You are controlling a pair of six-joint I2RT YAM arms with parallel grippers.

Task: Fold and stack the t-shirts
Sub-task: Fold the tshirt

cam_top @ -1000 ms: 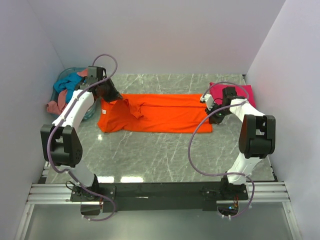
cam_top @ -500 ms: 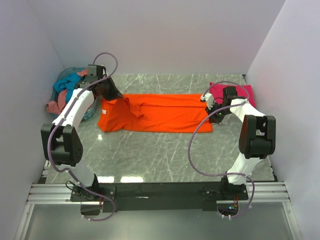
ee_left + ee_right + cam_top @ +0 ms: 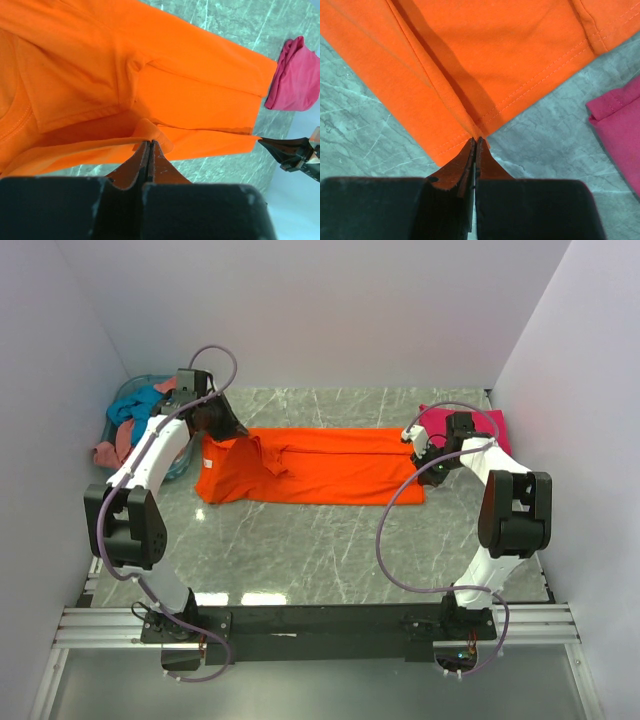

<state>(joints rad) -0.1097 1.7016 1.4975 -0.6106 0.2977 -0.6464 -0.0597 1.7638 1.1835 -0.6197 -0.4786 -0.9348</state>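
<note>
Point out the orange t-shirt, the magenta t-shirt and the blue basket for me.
orange t-shirt point(image 3: 330, 465): top external view, middle of its spread body.
magenta t-shirt point(image 3: 295, 75): left wrist view, centre of the folded cloth.
blue basket point(image 3: 127, 390): top external view, its far left rim.

We find no text, number, brand or sign that can be read in any of the views. The orange t-shirt point(image 3: 320, 466) shows only plain cloth, stitching and a small white tag where we see it.
</note>
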